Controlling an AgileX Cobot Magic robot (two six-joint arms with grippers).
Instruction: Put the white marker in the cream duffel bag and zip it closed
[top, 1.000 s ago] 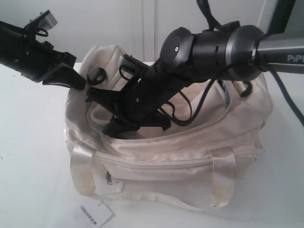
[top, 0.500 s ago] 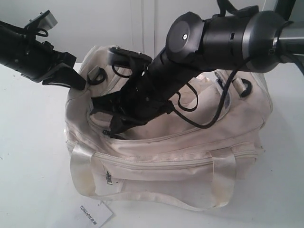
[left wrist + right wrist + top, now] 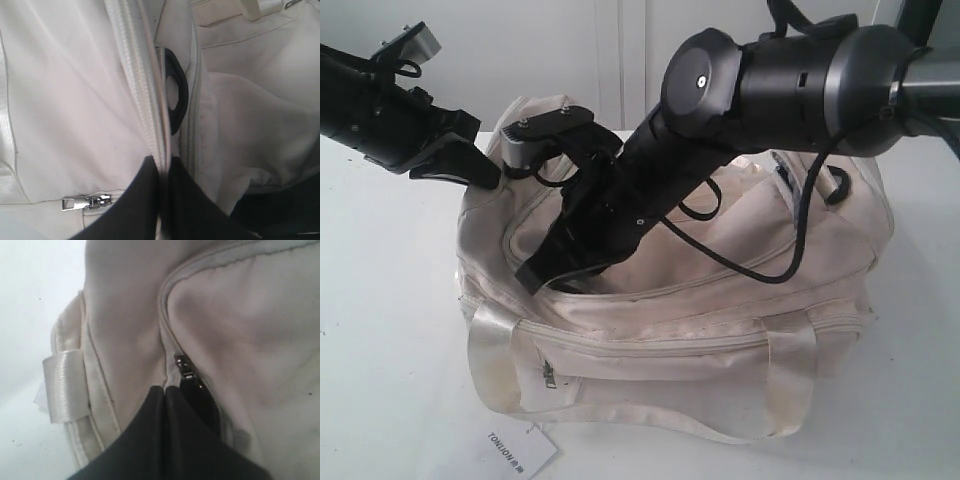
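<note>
The cream duffel bag (image 3: 700, 340) sits on the white table with its curved top zipper partly open. My left gripper (image 3: 488, 175) is at the bag's left end, shut on a seam of bag fabric (image 3: 150, 125) next to a black ring (image 3: 176, 95). My right arm reaches across the bag, and its gripper (image 3: 532, 278) is at the zipper's left front bend. In the right wrist view that gripper (image 3: 164, 389) is shut just below the silver zipper slider (image 3: 184, 366). The black pull shows beside it. The white marker is hidden.
A white paper tag (image 3: 515, 450) lies on the table in front of the bag's left corner. Shiny handles (image 3: 490, 350) hang down the front, beside the front pocket's zip pull (image 3: 549, 375). The right arm's black cable (image 3: 790, 260) loops over the bag top.
My right gripper has stayed at about the same spot on the zipper, with the wrist rolling over. The left gripper has kept its hold and place.
</note>
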